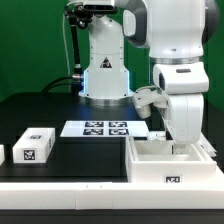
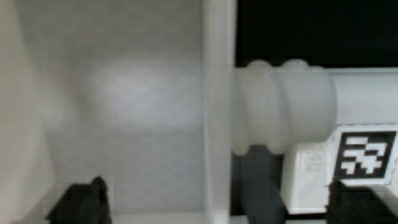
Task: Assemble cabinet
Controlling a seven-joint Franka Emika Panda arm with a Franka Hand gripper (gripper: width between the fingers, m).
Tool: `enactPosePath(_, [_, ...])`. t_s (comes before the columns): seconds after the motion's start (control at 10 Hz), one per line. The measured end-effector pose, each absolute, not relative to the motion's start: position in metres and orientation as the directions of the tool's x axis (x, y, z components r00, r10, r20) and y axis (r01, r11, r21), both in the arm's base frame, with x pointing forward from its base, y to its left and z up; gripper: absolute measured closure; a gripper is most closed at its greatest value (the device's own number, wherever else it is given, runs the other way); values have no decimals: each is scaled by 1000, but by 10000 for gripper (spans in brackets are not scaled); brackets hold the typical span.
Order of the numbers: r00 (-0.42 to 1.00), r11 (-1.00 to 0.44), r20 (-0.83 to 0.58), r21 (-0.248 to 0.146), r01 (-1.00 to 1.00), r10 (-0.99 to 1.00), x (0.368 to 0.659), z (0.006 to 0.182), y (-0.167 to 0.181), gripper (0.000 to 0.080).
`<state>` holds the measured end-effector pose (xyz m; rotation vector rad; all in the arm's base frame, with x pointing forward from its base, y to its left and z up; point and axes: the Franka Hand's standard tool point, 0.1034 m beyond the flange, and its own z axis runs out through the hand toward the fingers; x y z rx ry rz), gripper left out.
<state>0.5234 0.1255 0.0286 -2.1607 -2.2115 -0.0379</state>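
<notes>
The cabinet box (image 1: 172,172), big, white and open on top, stands at the front on the exterior view's right, with a tag on its front face. My gripper (image 1: 180,147) reaches down at its back right part. In the wrist view my gripper (image 2: 222,205) is open. One dark fingertip (image 2: 80,202) is over the box's pale inner face (image 2: 125,110), the other at the far side. An upright white wall (image 2: 221,90) stands between them, untouched. Beside that wall lies a ribbed white round part (image 2: 294,100) next to a tag (image 2: 365,157). A white tagged panel (image 1: 35,145) lies at the exterior view's left.
The marker board (image 1: 107,128) lies flat on the black table, between the robot's base (image 1: 105,75) and the box. Another white piece (image 1: 2,153) shows at the exterior view's far left edge. Something white (image 1: 212,148) sits just behind the box's right side.
</notes>
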Motion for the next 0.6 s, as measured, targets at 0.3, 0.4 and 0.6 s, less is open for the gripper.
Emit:
enactPosePath(0.3, [-22, 23, 52, -17, 1000, 998, 523, 28, 125, 150])
enactPosePath(0.4, [-22, 23, 52, -17, 1000, 998, 523, 28, 125, 151])
enactPosePath(0.6, [-22, 23, 52, -16, 1000, 998, 524, 29, 125, 151])
